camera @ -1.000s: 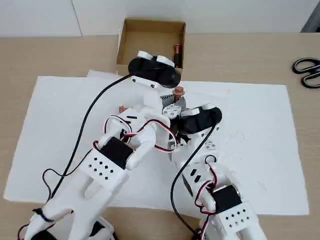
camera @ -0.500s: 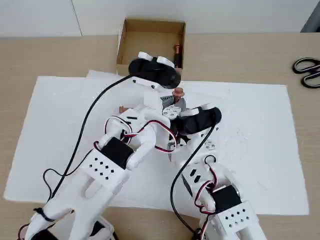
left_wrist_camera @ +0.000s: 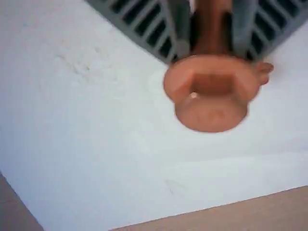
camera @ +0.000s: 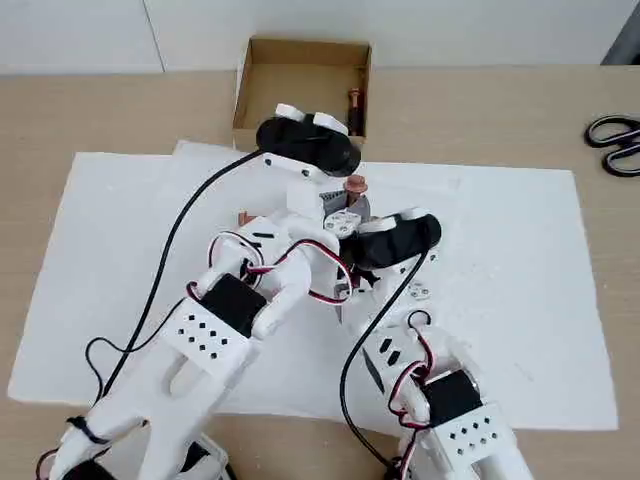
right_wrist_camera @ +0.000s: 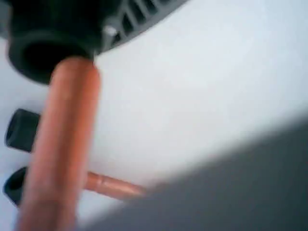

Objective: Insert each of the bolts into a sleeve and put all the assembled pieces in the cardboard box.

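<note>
Bolt in left fingers, tip in sleeve, position nearly as before

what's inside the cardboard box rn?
One bolt-and-sleeve piece lies along a side wall of the cardboard box. An arm overhangs the box's near edge, so that strip of the floor is hidden.

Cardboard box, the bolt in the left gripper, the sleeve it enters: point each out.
cardboard box (camera: 295, 95), high view, bare floor inside
bolt (left_wrist_camera: 209, 103), left wrist view, flanged head
sleeve (right_wrist_camera: 33, 29), right wrist view, black outer wall
</note>
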Motion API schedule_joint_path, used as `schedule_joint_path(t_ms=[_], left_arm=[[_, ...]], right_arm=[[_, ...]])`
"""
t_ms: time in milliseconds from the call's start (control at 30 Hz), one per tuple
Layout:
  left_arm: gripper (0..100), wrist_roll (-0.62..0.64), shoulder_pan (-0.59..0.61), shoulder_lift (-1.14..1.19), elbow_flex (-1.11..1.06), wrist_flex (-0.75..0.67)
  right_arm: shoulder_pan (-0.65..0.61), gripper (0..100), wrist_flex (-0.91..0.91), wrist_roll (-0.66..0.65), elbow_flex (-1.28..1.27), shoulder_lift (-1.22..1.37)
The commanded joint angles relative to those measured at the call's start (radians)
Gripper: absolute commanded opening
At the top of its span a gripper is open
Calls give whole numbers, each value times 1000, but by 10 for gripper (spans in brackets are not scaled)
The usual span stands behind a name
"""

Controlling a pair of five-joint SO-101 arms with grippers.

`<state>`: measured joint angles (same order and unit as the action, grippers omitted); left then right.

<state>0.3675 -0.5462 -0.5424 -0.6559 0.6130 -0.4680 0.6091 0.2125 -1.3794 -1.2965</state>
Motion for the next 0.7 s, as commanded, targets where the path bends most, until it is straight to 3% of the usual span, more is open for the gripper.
schedule_joint_path(t_ms=[0, 400, 667], left_arm=[[5, 5, 41, -15, 13, -25], [5, 2, 83, -9, 73, -21], [5, 3, 115, -14, 76, -41]], right_arm=[[-1, 4, -21, -18, 48, -12], [50, 4, -22, -20, 43, -68], [-27, 4, -21, -20, -38, -225]])
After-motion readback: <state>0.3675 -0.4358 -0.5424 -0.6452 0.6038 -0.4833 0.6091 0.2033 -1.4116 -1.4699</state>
